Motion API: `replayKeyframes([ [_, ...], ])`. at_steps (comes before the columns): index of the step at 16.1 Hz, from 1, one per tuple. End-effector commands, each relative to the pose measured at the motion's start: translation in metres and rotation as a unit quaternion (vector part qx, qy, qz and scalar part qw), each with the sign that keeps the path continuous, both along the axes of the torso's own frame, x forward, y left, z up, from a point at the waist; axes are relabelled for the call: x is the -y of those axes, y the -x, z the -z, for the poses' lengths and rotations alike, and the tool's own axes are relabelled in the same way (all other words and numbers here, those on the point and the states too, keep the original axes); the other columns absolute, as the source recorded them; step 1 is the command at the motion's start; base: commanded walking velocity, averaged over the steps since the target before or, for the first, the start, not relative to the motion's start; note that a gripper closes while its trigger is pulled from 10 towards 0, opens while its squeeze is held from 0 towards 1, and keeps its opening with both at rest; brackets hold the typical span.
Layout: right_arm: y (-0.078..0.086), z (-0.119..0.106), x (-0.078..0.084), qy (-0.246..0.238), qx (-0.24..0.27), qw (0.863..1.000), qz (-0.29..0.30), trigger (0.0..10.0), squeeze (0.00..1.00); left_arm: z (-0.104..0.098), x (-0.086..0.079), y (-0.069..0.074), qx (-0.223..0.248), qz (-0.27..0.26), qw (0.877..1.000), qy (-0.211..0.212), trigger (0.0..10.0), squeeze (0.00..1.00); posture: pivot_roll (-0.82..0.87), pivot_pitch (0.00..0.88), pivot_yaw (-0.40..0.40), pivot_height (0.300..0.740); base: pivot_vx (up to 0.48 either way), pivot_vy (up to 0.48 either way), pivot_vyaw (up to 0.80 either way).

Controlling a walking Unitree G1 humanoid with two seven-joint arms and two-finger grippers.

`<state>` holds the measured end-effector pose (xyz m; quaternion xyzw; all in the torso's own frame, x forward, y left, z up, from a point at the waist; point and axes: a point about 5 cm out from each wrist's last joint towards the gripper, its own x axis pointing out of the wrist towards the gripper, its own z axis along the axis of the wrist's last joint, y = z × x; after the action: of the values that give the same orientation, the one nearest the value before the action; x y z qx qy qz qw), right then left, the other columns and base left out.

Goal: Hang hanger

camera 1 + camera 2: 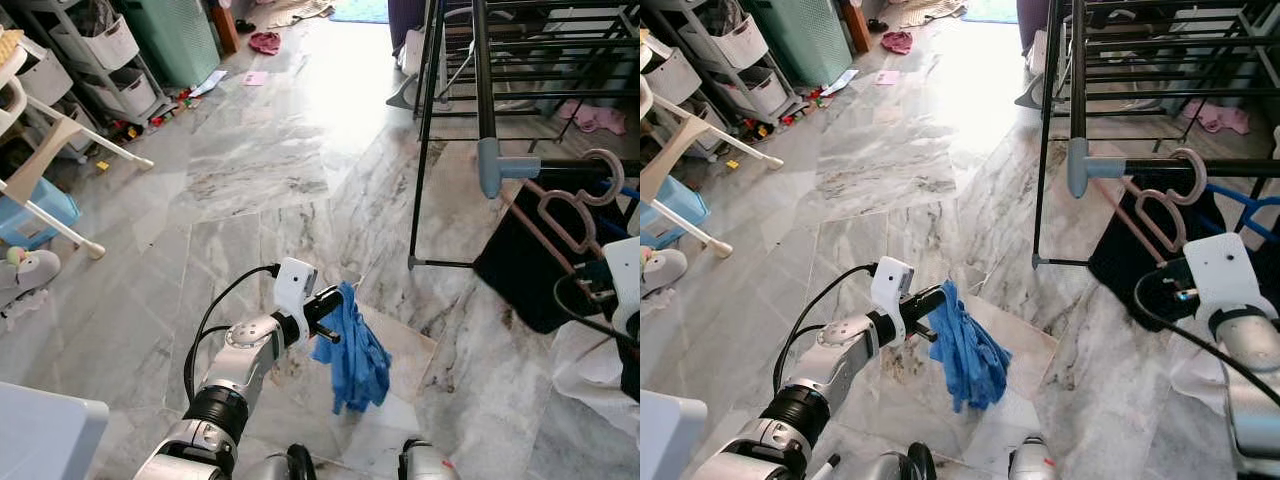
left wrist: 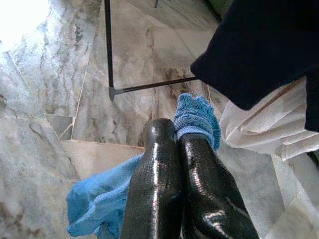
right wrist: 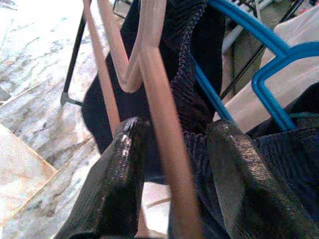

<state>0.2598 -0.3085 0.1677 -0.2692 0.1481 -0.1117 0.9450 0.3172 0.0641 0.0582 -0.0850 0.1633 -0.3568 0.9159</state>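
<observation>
Hanger (image 3: 149, 74) apparently sits between right gripper's (image 3: 174, 174) parted jaws.

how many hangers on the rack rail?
2: a pink plastic hanger hooked over the black rack rail, a blue plastic hanger just beyond it. Dark clothes may hide more.

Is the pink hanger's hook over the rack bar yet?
Yes: the pink hanger has its hook looped over the dark rack bar.
</observation>
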Motion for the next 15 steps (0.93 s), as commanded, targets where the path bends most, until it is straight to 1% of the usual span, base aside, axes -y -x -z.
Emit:
replayKeyframes([
  [1,-0.004,0.0061,-0.008,-0.015,-0.004,1.0,-0.015,0.0,0.0,0.0007,-0.0043,-0.0004,0.003,-0.001,1.0,-0.005,10.0,0.0,-0.31,0.196,0.176,0.74,0.0,0.0,0.0],
  [5,-0.0062,0.0108,-0.0116,-0.025,-0.008,0.999,-0.028,0.0,0.0,0.0012,-0.0053,-0.0002,0.002,-0.003,1.0,-0.006,10.0,0.0,-0.31,0.196,0.174,0.74,0.0,0.0,0.0],
  [8,-0.0065,0.0132,-0.0102,-0.029,-0.01,0.999,-0.028,0.0,0.0,0.0022,-0.0052,0.0006,0.001,-0.004,1.0,-0.006,10.0,0.0,-0.31,0.197,0.169,0.74,0.0,0.0,0.0],
  [11,-0.0093,0.0124,-0.012,-0.033,-0.001,0.999,-0.035,0.0,0.0,0.0028,-0.0049,0.0009,0.0,-0.007,1.0,-0.005,10.0,0.0,-0.31,0.195,0.164,0.74,0.0,0.0,0.0],
  [15,-0.0123,0.0118,-0.0064,-0.026,-0.001,0.999,-0.025,0.0,0.0,0.0029,-0.0038,0.0008,0.0,-0.011,1.0,-0.002,10.0,0.0,-0.3,0.19,0.154,0.74,0.0,0.0,0.0],
])
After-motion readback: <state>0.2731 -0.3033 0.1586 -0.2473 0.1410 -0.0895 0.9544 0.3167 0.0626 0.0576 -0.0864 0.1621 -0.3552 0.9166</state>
